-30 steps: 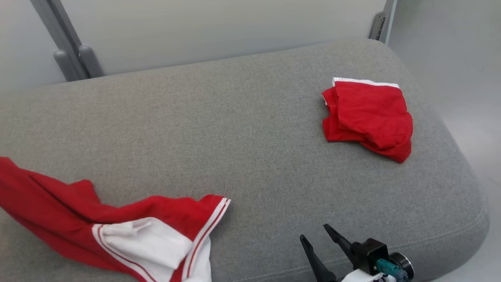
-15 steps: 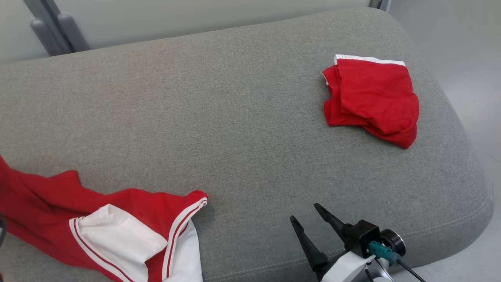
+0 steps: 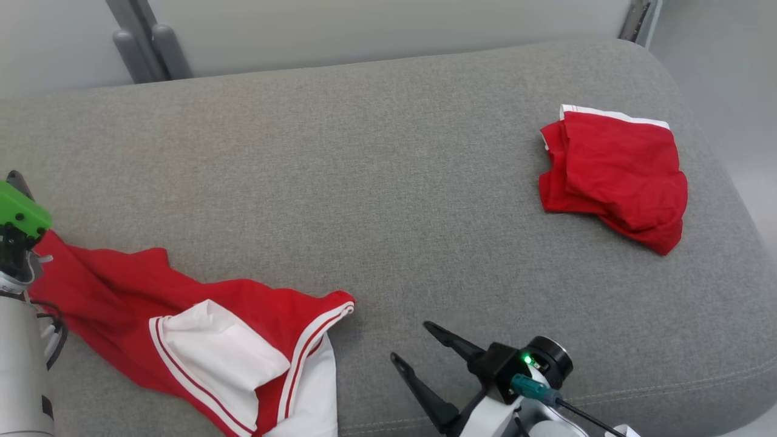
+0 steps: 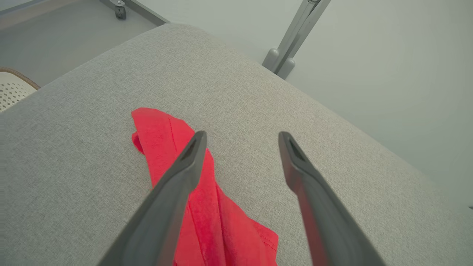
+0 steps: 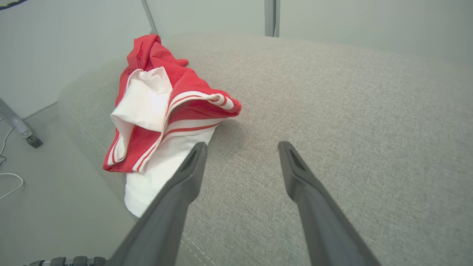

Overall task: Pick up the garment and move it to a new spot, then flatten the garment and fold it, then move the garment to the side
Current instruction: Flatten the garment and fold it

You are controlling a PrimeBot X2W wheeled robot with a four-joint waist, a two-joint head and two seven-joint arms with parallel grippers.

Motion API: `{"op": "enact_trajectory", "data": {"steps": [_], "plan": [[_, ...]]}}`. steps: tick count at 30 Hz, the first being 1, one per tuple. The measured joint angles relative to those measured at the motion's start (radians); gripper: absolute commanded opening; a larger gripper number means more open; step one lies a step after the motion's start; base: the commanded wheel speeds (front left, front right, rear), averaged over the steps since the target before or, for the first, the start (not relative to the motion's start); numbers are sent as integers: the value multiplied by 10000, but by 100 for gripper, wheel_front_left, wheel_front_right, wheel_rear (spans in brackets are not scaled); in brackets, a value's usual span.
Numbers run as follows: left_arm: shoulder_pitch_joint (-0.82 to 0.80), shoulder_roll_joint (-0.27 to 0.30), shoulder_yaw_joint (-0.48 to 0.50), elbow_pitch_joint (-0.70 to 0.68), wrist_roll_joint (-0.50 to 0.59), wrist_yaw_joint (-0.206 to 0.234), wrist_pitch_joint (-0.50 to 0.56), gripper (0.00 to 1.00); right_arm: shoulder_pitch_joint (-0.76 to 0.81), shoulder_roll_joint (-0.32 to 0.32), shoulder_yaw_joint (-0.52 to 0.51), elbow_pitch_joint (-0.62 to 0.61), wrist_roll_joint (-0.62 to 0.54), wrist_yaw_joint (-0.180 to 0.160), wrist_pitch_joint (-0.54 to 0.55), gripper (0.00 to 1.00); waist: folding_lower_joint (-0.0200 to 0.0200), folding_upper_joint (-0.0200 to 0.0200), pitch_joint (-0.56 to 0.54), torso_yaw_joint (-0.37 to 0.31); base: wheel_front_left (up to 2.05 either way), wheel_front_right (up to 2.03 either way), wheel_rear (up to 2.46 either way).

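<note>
Soft cloth on coarse weave
The garment (image 3: pixel 115 297) is matt red-and-white cloth; the sofa (image 3: pixel 376 182) has rough grey woven upholstery; the left gripper (image 4: pixel 242 133) looks smooth, matt dark plastic.

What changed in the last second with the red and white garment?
The left hand opened and let go of the crumpled red and white garment; its left end, earlier stretched toward the picture's edge, now lies slack on the grey fabric cushion. The head view shifted too. The right hand stayed open and empty, and the folded red garment kept its place.
</note>
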Motion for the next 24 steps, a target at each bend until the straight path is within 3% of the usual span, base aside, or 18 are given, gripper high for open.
{"op": "enact_trajectory", "data": {"steps": [6,14,24], "plan": [[-8,-121,-17,-25,-150,-272,38,100,-577,31,754,-10,-583,161,44,100,0,0,-181,420,0,0,0],[-10,-855,123,-357,-826,-713,40,100,-526,86,454,107,539,221,268,100,0,0,-238,1079,0,0,0],[15,-938,180,-470,-1053,-796,36,100,-534,94,767,188,842,222,418,100,0,0,81,1951,0,0,0]]}}
